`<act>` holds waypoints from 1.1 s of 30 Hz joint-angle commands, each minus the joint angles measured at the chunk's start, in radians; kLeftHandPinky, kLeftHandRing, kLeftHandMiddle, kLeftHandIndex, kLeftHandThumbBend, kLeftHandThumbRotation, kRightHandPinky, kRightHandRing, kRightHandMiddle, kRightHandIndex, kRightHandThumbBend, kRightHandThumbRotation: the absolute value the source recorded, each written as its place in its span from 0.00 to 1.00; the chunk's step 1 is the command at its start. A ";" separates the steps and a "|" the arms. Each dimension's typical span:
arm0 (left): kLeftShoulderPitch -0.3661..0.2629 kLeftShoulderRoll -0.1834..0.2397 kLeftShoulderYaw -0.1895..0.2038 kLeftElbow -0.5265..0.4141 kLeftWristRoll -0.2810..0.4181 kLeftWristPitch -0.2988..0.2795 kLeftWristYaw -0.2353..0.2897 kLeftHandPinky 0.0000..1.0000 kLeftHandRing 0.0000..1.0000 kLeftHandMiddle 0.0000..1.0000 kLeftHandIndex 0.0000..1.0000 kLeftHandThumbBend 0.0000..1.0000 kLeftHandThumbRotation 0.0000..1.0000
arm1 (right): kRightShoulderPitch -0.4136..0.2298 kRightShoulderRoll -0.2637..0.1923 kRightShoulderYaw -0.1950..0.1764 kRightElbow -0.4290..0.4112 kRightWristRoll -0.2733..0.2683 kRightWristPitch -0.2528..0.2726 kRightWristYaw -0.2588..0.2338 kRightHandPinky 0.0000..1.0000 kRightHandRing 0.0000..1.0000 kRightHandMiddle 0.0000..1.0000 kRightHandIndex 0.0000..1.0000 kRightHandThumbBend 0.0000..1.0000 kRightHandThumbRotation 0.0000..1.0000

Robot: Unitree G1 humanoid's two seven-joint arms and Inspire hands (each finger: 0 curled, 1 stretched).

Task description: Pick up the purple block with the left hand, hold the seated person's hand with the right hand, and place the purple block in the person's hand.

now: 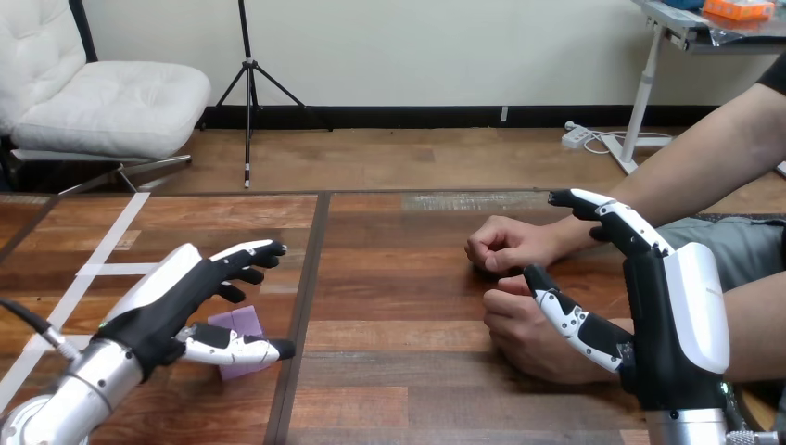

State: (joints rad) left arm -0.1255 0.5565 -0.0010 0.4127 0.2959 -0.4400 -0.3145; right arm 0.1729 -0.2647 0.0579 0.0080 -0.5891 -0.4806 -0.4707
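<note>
Bright, even light from overhead leaves a pale sheen on the far part of the desk and a soft, diffuse shadow on the wood just beneath the person's nearer hand.

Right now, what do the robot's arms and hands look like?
The left hand and the right hand are black, with white shells on their backs and black-and-white jointed fingers. The left forearm and the right forearm are round and silver.
</note>
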 commanded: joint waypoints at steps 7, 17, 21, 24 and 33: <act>-0.096 0.001 -0.016 0.046 -0.008 0.042 0.006 0.78 0.86 0.89 0.90 0.79 0.24 | -0.055 -0.007 -0.026 -0.023 -0.007 -0.004 -0.005 0.68 0.75 0.76 0.73 0.46 0.13; -0.115 -0.005 -0.037 0.072 -0.001 0.046 0.011 0.81 0.87 0.91 0.92 0.77 0.25 | -0.054 -0.007 -0.029 -0.029 -0.008 0.002 0.003 0.67 0.75 0.77 0.73 0.46 0.14; -0.118 -0.006 -0.044 0.080 0.005 0.037 0.016 0.80 0.87 0.91 0.92 0.76 0.25 | -0.053 -0.005 -0.031 -0.031 -0.008 0.002 0.004 0.67 0.75 0.76 0.73 0.46 0.15; -0.119 -0.007 -0.049 0.085 0.007 0.030 0.020 0.79 0.87 0.91 0.92 0.76 0.25 | -0.053 -0.005 -0.032 -0.032 -0.008 0.002 0.005 0.67 0.75 0.76 0.73 0.46 0.15; -0.113 -0.015 -0.050 0.087 -0.002 0.006 0.025 0.78 0.87 0.91 0.92 0.75 0.24 | -0.049 -0.003 -0.036 -0.037 -0.009 0.007 0.011 0.67 0.75 0.76 0.73 0.46 0.15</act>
State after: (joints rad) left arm -0.1683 0.5449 -0.0456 0.5057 0.3033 -0.3990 -0.3113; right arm 0.1729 -0.2688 0.0373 0.0079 -0.5984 -0.4781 -0.4602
